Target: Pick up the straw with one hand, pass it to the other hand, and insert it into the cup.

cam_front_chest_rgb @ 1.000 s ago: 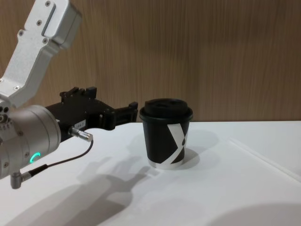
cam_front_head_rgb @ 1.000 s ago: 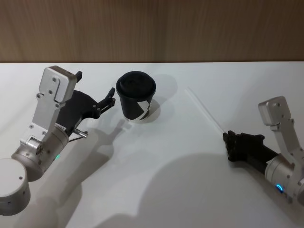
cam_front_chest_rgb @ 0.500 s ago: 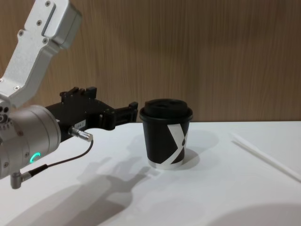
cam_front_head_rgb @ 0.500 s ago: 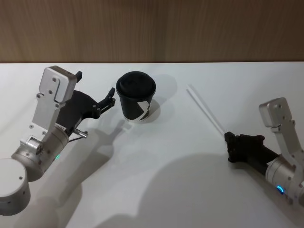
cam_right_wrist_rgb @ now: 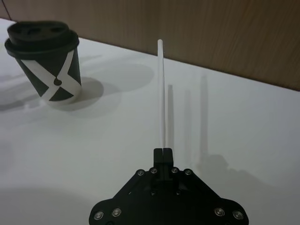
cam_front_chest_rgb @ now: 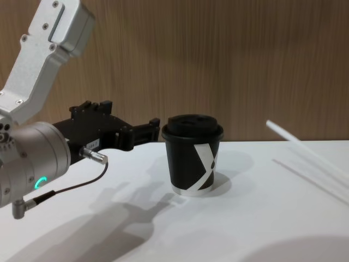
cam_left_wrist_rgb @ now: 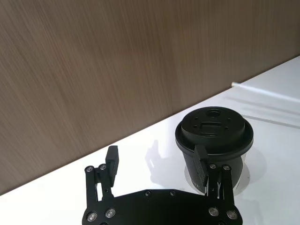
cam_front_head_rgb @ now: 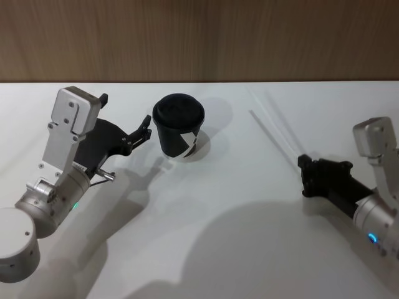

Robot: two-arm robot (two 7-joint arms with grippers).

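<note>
White table [cam_front_head_rgb: 206, 243] spreads bare in front of the robot. Nearest, on the right, the right gripper [cam_right_wrist_rgb: 163, 152] is pinched tight on one end of the straw [cam_right_wrist_rgb: 161, 93]. The straw sticks out long and thin, clear of the surface, its free end aimed toward the far side. A hold at the very tip looks like the main risk. The straw can swivel or slip between the fingers as the arm swings, and its free end will wobble, which makes it a hard target for the handover. On the left, a little farther off, the left gripper [cam_left_wrist_rgb: 156, 157] hovers with its fingers spread wide and holds nothing. One finger is just beside the cup [cam_front_head_rgb: 179, 128]. A careless turn toward the straw may knock that light cup over or shove it aside. If this gripper closes off-centre or too soon, the straw could drop and roll on the table. The lid [cam_left_wrist_rgb: 213, 126] has only a small hole, so a tilted straw would likely miss it. Behind everything runs a wood wall [cam_front_head_rgb: 199, 37].
</note>
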